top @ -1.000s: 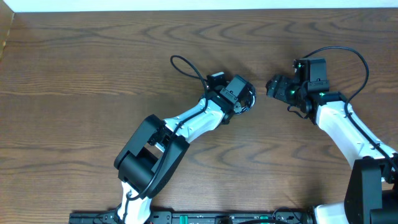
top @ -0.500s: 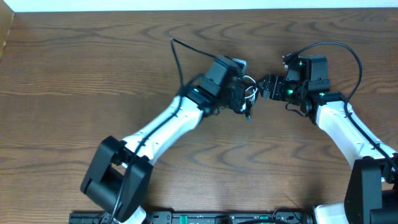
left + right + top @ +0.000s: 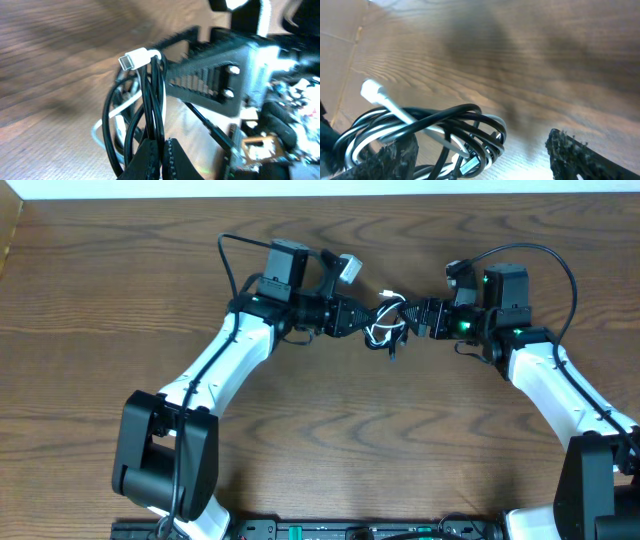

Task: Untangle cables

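Observation:
The cables [image 3: 388, 322], one black and one white, form one tangled bundle of small loops between my two grippers, above the middle of the table. My left gripper [image 3: 368, 318] is shut on the bundle from the left. In the left wrist view its fingertips [image 3: 150, 150] pinch the black loops [image 3: 150, 100], and a white plug [image 3: 132, 60] sticks out on top. My right gripper [image 3: 415, 318] faces it from the right and is open. In the right wrist view the coiled cables [image 3: 455, 127] lie over its left finger and reach part-way into the gap. Another white plug end [image 3: 372, 91] points up left.
The wooden table [image 3: 320, 440] lies bare around the arms. A thick black wire [image 3: 545, 265] arches over the right arm and another [image 3: 235, 250] over the left arm. The table's far edge meets a white wall [image 3: 320, 188].
My left arm has risen and turned, lifting the bundle beside the right gripper. The right gripper has edged left towards the bundle, still open.

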